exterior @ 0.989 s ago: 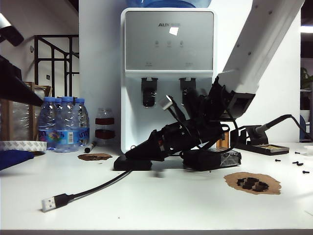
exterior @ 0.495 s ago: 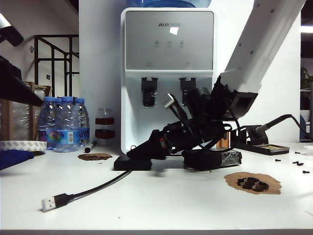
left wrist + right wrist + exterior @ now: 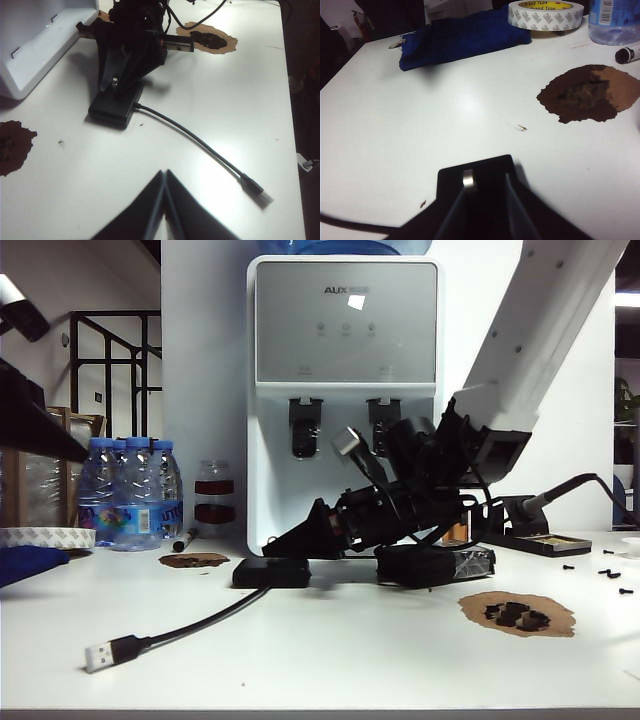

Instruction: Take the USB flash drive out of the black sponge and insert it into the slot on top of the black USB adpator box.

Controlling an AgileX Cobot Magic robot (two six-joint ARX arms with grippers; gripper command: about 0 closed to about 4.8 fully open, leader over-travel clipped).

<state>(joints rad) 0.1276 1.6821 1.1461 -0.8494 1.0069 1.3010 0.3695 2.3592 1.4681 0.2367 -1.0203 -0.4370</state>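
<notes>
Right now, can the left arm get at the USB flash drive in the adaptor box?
Probably not. The right gripper hangs open right over the black USB adpator box, fingers astride the USB flash drive standing in its top. The left gripper, closed, sits back over bare table.

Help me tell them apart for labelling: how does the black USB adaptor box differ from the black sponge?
The black USB adaptor box is low, flat and matte; the black sponge stands taller, with shiny clear tape on one end. The box trails a black cable; the sponge has none. The right hand hangs over the box, not the sponge. Both are black and on the white table.
</notes>
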